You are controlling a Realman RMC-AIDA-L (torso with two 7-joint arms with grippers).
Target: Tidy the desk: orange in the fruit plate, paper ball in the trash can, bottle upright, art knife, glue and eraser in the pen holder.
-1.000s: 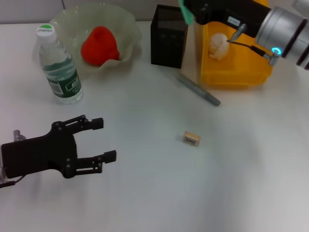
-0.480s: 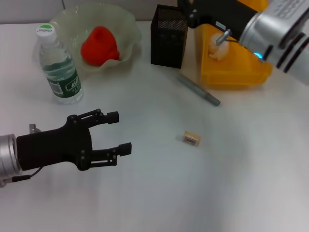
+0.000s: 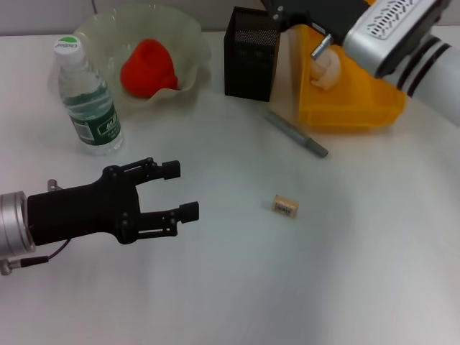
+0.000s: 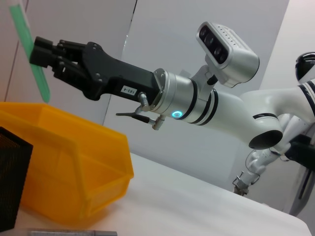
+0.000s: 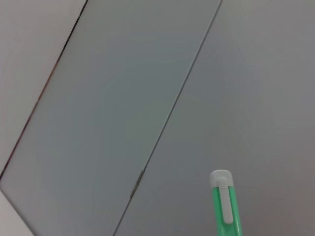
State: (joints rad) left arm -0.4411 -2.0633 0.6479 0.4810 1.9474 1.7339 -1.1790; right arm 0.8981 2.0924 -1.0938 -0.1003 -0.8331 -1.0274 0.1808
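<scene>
Overhead, the right gripper [image 4: 42, 51] pinches a green art knife [image 4: 30, 51] upright above the pen holder [image 3: 251, 54], apparently so it can drop in lengthwise; the left gripper [image 3: 176, 199] hovers spread over the desk, well short of the eraser [image 3: 285, 206]

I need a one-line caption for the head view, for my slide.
Left claw open above the table, eraser loose nearby; orange in fruit plate, bottle upright.

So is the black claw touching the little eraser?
Apart. The head view shows the left gripper, jaws open, with bare table between it and the eraser.
</scene>
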